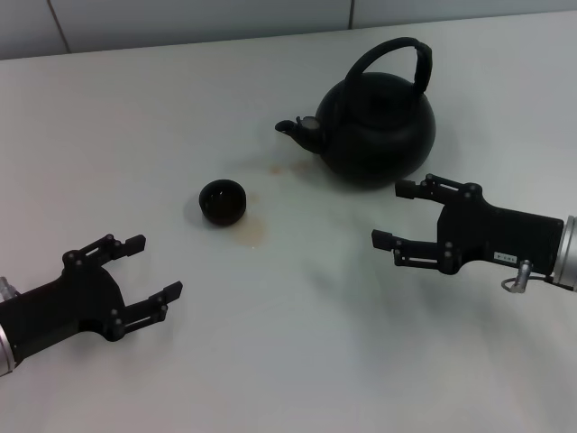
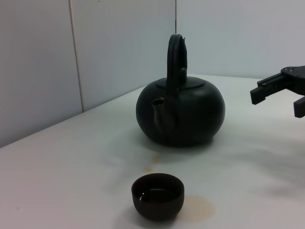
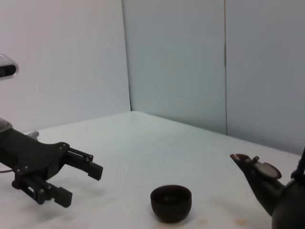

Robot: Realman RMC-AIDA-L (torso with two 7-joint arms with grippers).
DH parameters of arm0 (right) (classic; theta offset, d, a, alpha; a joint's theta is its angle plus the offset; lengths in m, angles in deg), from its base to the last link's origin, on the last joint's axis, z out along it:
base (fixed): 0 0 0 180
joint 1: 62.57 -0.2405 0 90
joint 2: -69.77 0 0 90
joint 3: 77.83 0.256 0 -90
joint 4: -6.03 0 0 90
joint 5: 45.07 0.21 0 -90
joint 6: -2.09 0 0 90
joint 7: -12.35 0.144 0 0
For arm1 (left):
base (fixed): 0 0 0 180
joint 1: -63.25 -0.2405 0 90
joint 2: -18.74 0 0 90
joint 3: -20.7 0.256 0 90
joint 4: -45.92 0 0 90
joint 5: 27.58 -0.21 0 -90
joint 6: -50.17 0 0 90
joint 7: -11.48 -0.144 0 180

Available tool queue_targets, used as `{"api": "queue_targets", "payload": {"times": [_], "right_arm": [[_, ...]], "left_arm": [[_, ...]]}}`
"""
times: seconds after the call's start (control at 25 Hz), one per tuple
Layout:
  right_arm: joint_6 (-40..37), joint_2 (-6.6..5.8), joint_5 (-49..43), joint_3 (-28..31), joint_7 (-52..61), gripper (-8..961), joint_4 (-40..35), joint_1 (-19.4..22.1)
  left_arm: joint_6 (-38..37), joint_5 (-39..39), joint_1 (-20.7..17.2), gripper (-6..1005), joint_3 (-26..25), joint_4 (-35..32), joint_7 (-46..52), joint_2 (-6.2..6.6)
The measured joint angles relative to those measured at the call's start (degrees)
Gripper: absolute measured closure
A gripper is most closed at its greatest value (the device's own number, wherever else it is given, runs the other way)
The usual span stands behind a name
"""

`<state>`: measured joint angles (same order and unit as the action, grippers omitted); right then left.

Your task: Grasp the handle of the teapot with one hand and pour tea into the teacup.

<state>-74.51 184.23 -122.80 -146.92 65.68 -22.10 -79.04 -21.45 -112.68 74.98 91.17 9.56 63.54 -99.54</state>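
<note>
Scanning the bench (image 1: pixel 297 361): my left gripper (image 1: pixel 155 273) is idling, fingers apart; the teacup (image 1: pixel 222 201) is sitting beside the teapot (image 1: pixel 377 126), probably heavy, so I'm eyeing the stiff handle (image 1: pixel 397 54); right gripper (image 1: pixel 401 215) is hovering just beside, fingers apart.

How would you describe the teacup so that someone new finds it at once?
On the white table, find the big black teapot at the back, just right of centre. Its spout points toward the teacup, standing apart, nearer the robot. It is tiny, round, black and handleless.
</note>
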Motion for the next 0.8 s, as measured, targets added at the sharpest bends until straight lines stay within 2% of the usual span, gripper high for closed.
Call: {"api": "queue_targets", "payload": {"times": [0.2,0.8], "right_arm": [[0.23,0.71,-4.51,2.15,2.7,133,-2.71,0.21],[1.77,1.67,-5.94,2.22,2.8,134,-3.61,0.36]], "left_arm": [[0.07,-0.01,-0.07,197,-0.15,-0.02,0.02,-0.03],[0.09,-0.03,-0.14,197,-0.24,-0.64,0.07,-0.03]]}}
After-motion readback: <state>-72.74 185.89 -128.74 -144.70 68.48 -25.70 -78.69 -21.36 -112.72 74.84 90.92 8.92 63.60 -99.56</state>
